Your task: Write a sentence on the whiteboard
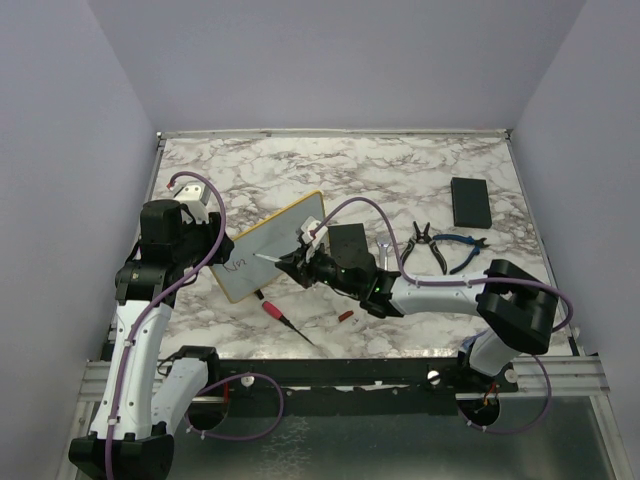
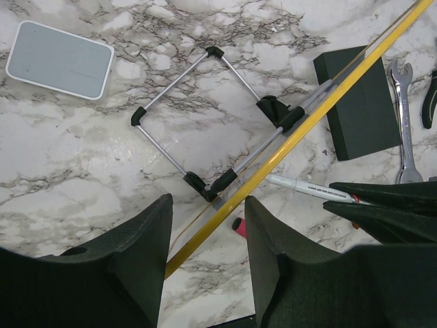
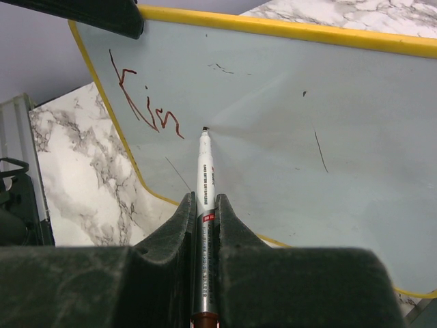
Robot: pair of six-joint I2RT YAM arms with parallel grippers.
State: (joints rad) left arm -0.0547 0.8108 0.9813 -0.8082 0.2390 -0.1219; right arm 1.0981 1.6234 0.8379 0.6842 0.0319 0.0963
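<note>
right hand (image 3: 203,205) pinching marker (image 3: 204,164) | whiteboard (image 1: 285,225) lengthwise near-left to far-right | left hand (image 2: 207,219) grip unclear

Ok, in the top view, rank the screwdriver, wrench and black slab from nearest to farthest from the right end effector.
From the right end effector, shut on the marker:
1. Screwdriver, just below it, toward the near edge.
2. Wrench, to its right, beside the pliers.
3. Black slab, far right, toward the back.
</note>
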